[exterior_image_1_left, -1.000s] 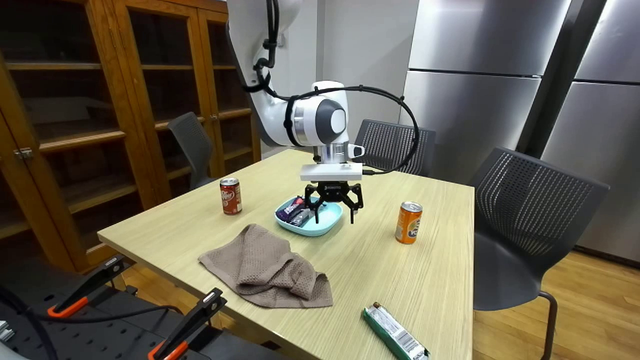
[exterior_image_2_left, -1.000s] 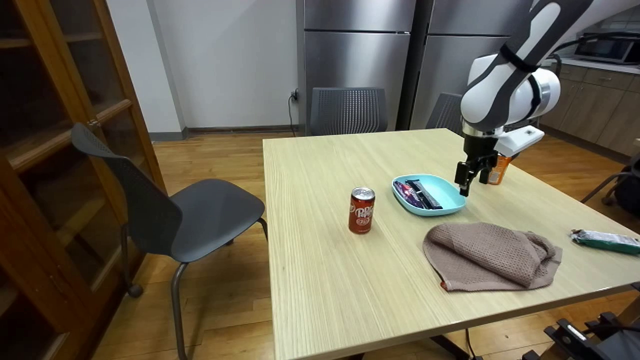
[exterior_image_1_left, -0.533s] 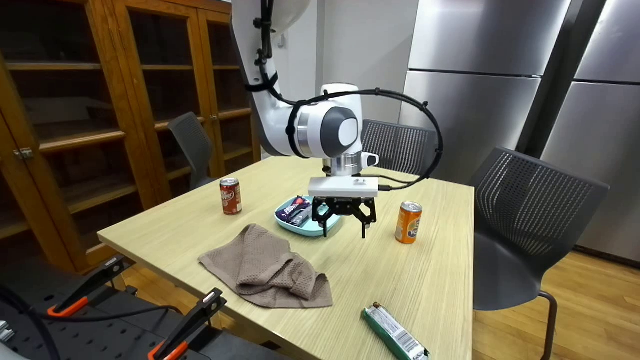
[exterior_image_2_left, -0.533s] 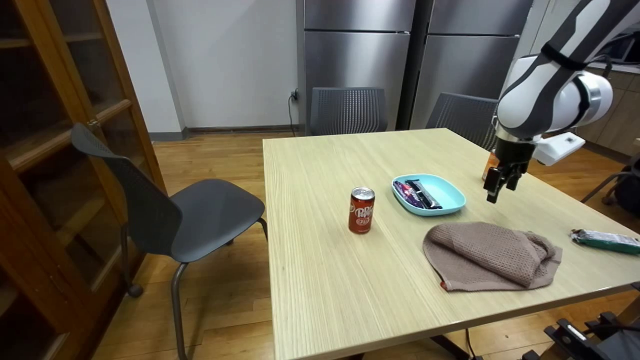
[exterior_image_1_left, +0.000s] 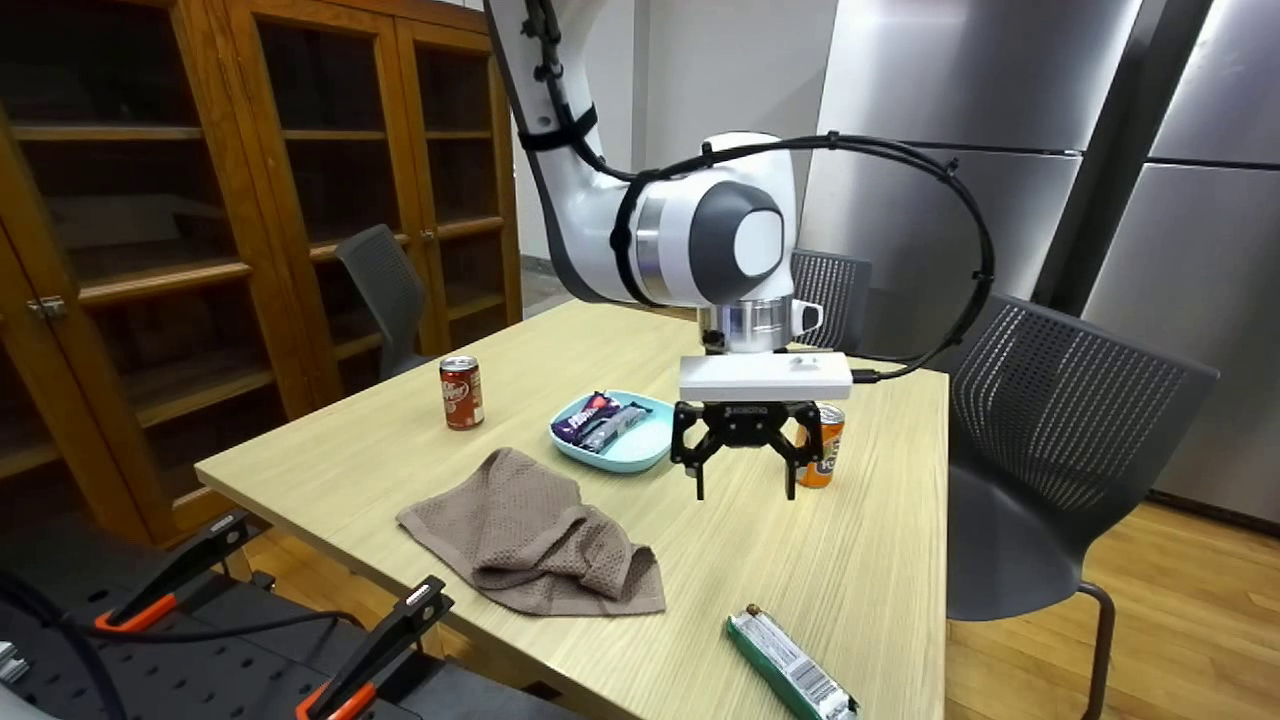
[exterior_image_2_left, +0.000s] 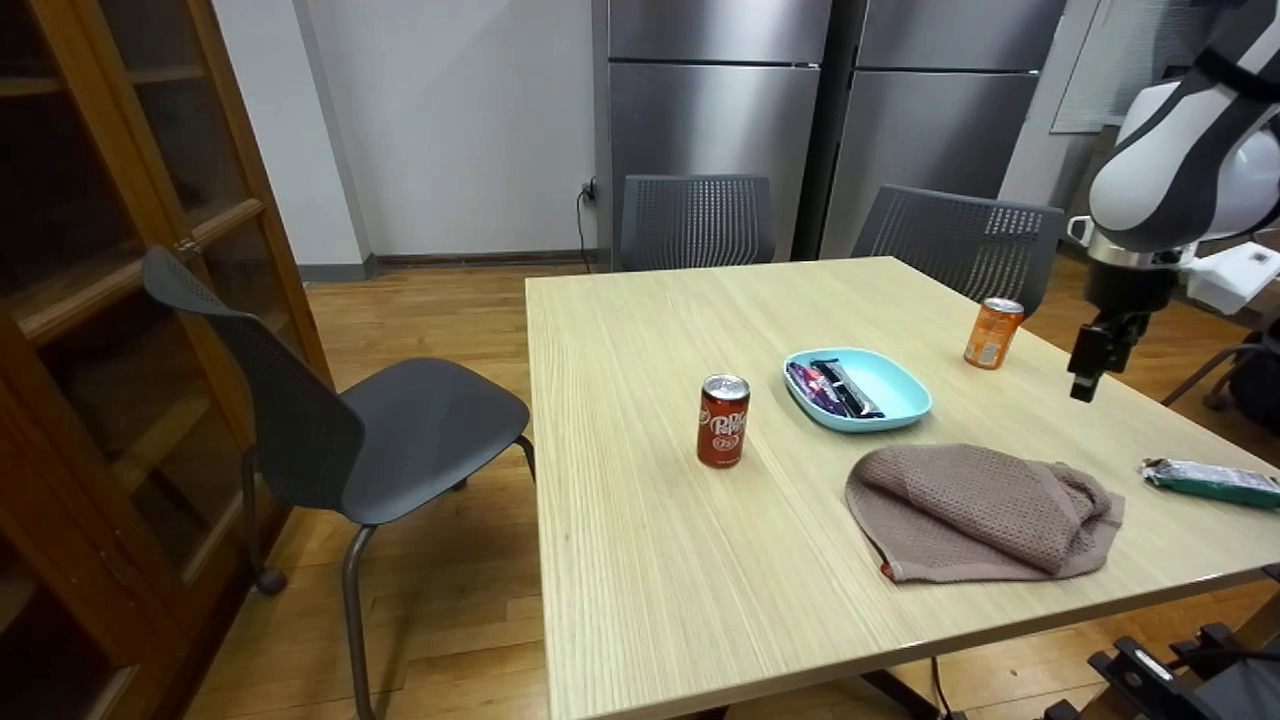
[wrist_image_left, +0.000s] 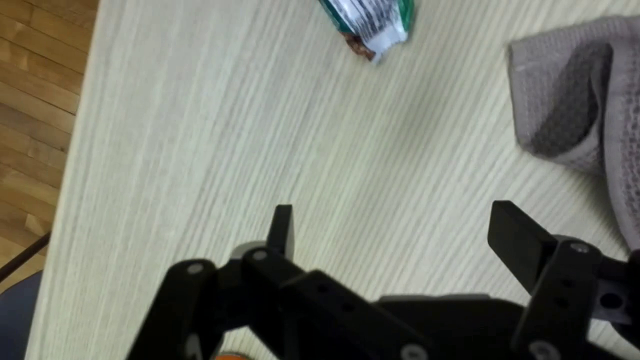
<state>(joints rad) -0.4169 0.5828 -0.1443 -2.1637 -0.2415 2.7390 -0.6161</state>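
- Swung since earlier: my claw (exterior_image_1_left: 746, 497), from the tray (exterior_image_1_left: 648, 440) toward the bar (exterior_image_1_left: 790, 665).
- It's released, spread wide, holding nothing.
- Ahead and below, apart from me, the bar points one end my way, long axis slanting off.

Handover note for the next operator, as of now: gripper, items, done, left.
Gripper: open, nothing held, above the table.
In the light-blue tray: purple-wrapped bar and dark-wrapped bar.
On the table: green-wrapped bar, rumpled brown towel, upright orange can, upright red can.
Done: two bars lie in the tray.
Left: green-wrapped bar is outside the tray and ungripped; the cans and towel are outside it too.
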